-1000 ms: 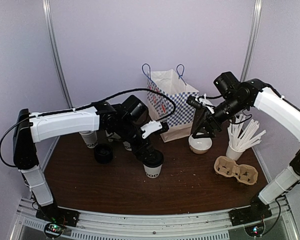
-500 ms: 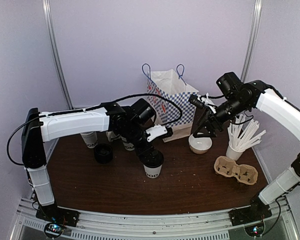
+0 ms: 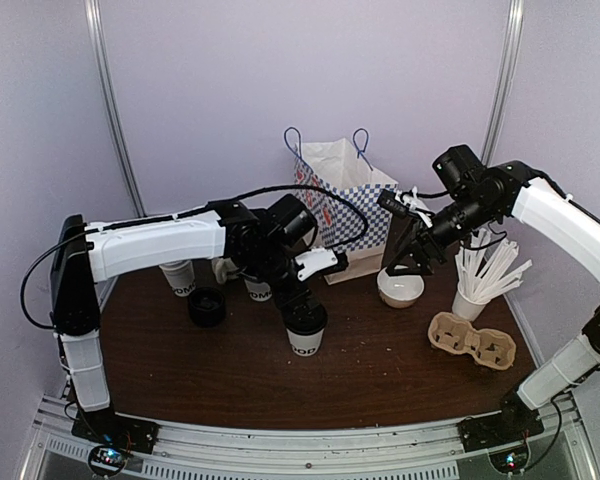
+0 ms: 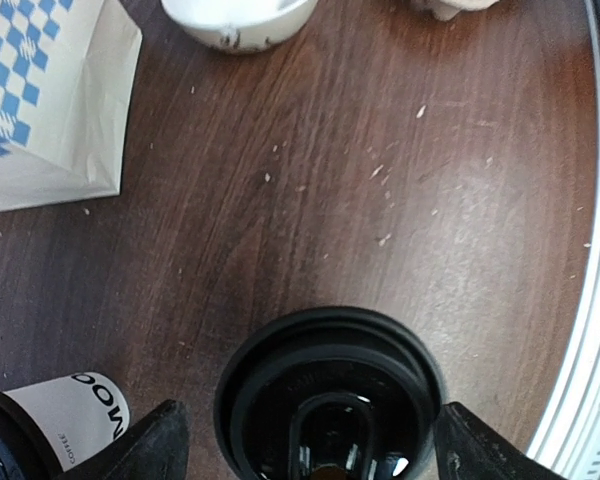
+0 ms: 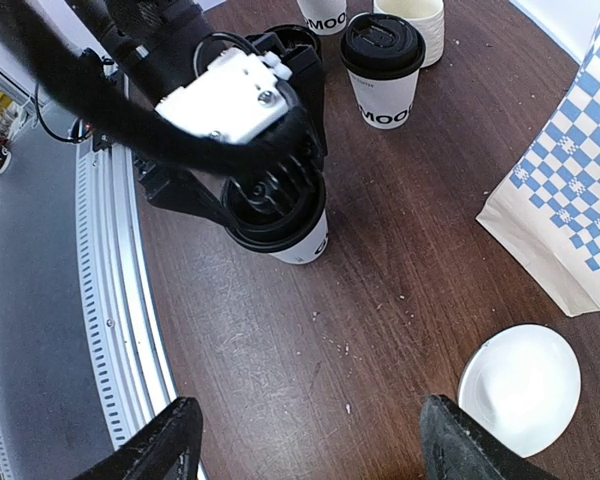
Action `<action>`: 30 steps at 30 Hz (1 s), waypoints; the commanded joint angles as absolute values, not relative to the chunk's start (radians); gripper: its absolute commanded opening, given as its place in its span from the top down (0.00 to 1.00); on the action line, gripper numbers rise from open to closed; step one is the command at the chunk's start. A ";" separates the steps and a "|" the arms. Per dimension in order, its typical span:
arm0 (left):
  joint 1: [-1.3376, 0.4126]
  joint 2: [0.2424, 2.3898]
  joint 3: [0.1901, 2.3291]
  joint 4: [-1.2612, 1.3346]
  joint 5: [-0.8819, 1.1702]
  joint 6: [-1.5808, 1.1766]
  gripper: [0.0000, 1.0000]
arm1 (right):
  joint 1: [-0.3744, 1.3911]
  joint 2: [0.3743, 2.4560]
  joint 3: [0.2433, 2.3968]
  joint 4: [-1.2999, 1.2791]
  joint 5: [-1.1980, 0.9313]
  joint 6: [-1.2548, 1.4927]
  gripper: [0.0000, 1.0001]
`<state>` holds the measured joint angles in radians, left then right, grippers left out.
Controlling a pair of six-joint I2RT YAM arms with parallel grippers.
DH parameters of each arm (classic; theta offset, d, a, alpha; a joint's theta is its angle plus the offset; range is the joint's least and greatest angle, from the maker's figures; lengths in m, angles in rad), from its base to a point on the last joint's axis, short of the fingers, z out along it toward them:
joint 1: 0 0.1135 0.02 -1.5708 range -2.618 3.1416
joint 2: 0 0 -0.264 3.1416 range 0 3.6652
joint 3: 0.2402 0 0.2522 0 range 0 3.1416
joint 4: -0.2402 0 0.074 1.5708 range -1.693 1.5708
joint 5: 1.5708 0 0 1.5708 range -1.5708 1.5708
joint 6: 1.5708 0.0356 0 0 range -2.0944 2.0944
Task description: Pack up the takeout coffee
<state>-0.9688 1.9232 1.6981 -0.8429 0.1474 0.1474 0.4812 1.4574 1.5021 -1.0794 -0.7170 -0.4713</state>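
The takeout coffee [image 3: 306, 335] is a white paper cup with a black lid, standing upright at the table's middle. My left gripper [image 3: 300, 308] is down over it. In the left wrist view the lid [image 4: 330, 390] lies between the two fingers of the left gripper [image 4: 315, 450], which stand open on either side with a narrow gap on the left. The right wrist view also shows this cup [image 5: 280, 215] under the left gripper. My right gripper [image 3: 405, 262] is open and empty, hovering above the white bowl [image 3: 400, 288]; the bowl lies by its right finger in its own view [image 5: 315, 450].
A blue-checked paper bag [image 3: 340, 205] stands open at the back. Another lidded cup [image 3: 258, 290], a further cup [image 3: 180, 278], a cream mug [image 5: 410, 15] and a loose black lid [image 3: 207, 307] sit left. A cup of stirrers [image 3: 480, 280] and a pulp carrier [image 3: 472, 340] stand right.
My right gripper has stayed in place above the bowl. My left arm's elbow has shifted right while its gripper stays over the cup.
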 commanded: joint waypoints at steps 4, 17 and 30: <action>-0.972 1.969 1.728 -0.882 0.120 0.136 0.12 | 0.473 1.438 1.488 -1.063 -0.732 -0.468 0.22; -0.971 1.926 1.768 -0.901 0.139 0.119 0.12 | 0.473 1.443 1.480 -1.060 -0.739 -0.467 0.22; -0.971 1.908 1.721 -0.878 0.200 0.121 0.09 | 0.473 1.454 1.483 -1.065 -0.747 -0.465 0.22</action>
